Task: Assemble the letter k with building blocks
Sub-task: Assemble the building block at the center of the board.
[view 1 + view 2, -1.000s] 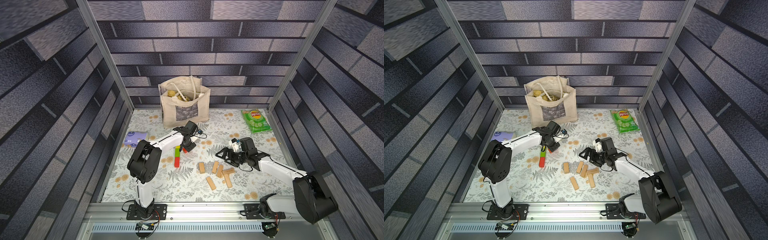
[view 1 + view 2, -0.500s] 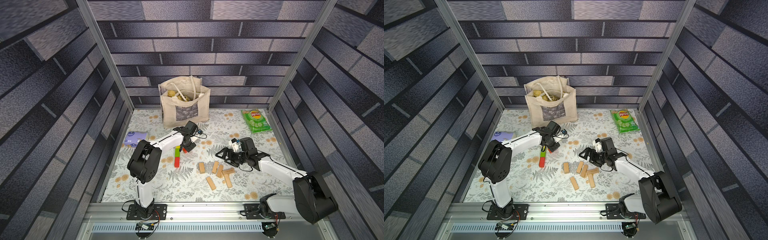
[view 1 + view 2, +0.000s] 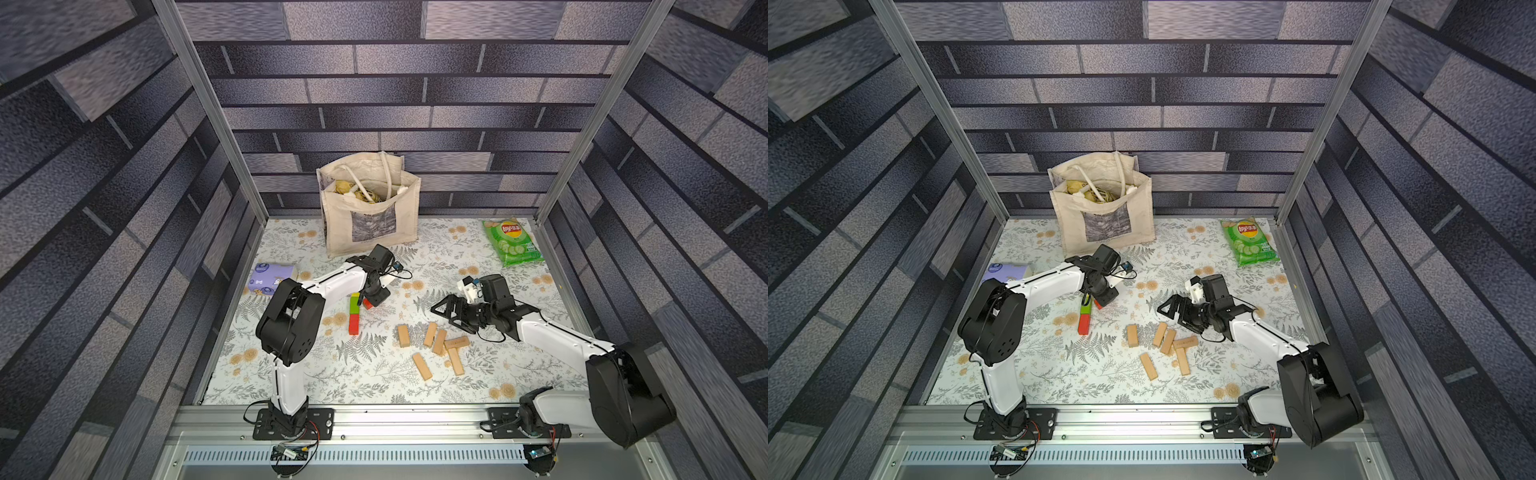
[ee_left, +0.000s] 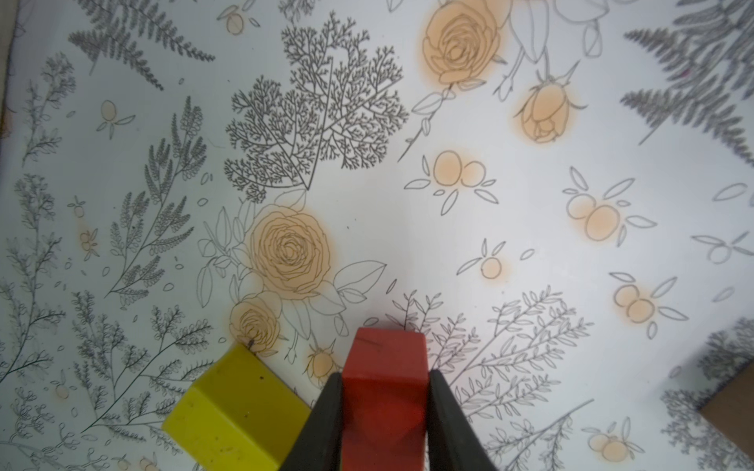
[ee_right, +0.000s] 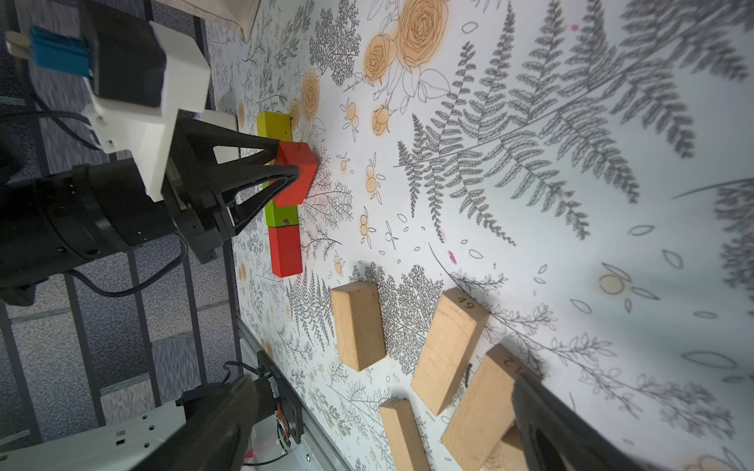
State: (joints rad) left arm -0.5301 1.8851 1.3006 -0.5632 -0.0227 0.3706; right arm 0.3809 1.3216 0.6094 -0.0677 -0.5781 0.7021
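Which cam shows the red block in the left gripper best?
Right wrist: nearly the whole red block shows, pinched by the left gripper, slanted beside the yellow-green-red stem. Left wrist shows only its end, close up between the fingers. In both top views it is mostly hidden under the gripper.

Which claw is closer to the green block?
Left. The left gripper, shut on a red block, sits right beside the green block. The right gripper hangs open farther off, near the tan blocks.
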